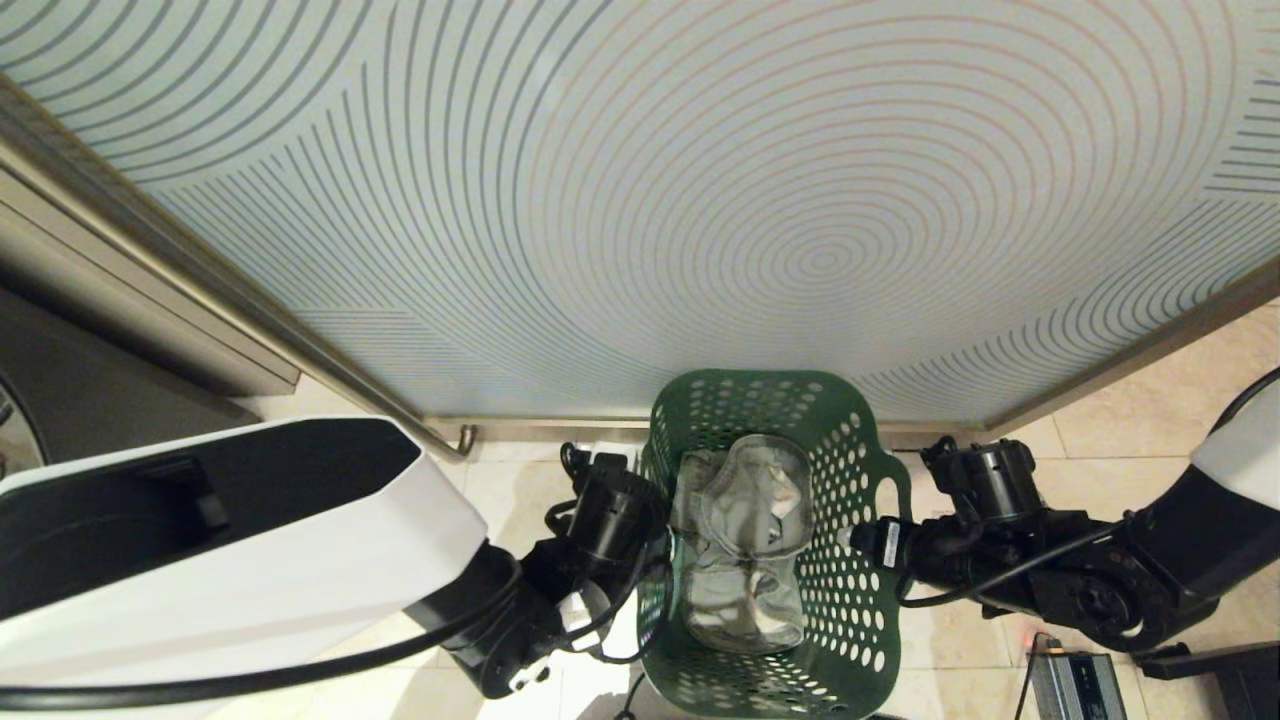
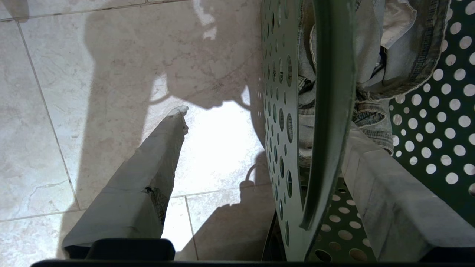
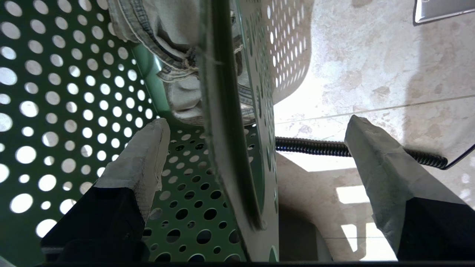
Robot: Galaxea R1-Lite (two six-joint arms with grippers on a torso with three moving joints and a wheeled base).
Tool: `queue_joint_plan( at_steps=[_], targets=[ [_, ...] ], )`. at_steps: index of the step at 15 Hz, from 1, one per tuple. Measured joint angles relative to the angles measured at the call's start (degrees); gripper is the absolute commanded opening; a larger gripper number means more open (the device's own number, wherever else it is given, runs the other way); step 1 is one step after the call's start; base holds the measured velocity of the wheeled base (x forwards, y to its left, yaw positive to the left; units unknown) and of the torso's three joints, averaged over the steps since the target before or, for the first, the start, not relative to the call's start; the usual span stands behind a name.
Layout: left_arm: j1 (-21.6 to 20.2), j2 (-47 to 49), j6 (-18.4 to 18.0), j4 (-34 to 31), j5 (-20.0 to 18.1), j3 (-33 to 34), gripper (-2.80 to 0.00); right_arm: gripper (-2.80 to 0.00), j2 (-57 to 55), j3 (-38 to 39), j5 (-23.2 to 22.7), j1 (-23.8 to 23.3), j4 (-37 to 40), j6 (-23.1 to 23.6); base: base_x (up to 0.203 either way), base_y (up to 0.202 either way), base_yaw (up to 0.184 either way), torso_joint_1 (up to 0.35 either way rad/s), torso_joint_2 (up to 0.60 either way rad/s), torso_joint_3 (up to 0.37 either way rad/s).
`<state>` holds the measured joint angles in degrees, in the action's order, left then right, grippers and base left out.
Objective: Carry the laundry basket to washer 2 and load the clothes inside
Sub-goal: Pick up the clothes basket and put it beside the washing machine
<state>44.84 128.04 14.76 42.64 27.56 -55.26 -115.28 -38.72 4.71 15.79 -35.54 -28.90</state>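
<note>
We straddle the basket [image 1: 862, 585] rim.
Left gripper [image 2: 259, 155] and right gripper [image 3: 256, 148] spread wide, 1 finger inside, 1 outside.

The near end of the laundry basket [image 1: 868, 600] is cut off by the head view's lower edge. The fingertips of the left gripper [image 1: 655, 545] are hidden there behind the basket's rim. The lower folds of the clothes [image 1: 745, 540] are covered by the upper ones; single garments cannot be told apart.
</note>
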Motion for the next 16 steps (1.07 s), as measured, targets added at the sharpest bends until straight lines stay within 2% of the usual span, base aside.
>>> queue_joint_plan(
  at_steps=[5, 6, 16],
  targets=[
    [0.16, 0.1, 0.12, 0.0, -0.04, 0.13, 0.0, 0.0, -0.48, -0.34, 0.48, -0.06, 0.05, 0.52, 0.0, 0.0, 0.0, 0.0, 0.0, 0.0],
    [0.17, 0.11, 0.22, 0.0, -0.11, 0.17, -2.8, -2.8, -0.6, -0.34, 0.52, -0.09, 0.07, 0.66, 0.0, 0.0, 0.0, 0.0, 0.0, 0.0],
    [0.44, 0.79, 0.47, 0.16, -0.22, 0.06, -2.8, -2.8, -2.25, -0.74, 1.68, -0.33, -0.24, 1.79, 0.0, 0.0, 0.0, 0.0, 0.0, 0.0]
  ],
)
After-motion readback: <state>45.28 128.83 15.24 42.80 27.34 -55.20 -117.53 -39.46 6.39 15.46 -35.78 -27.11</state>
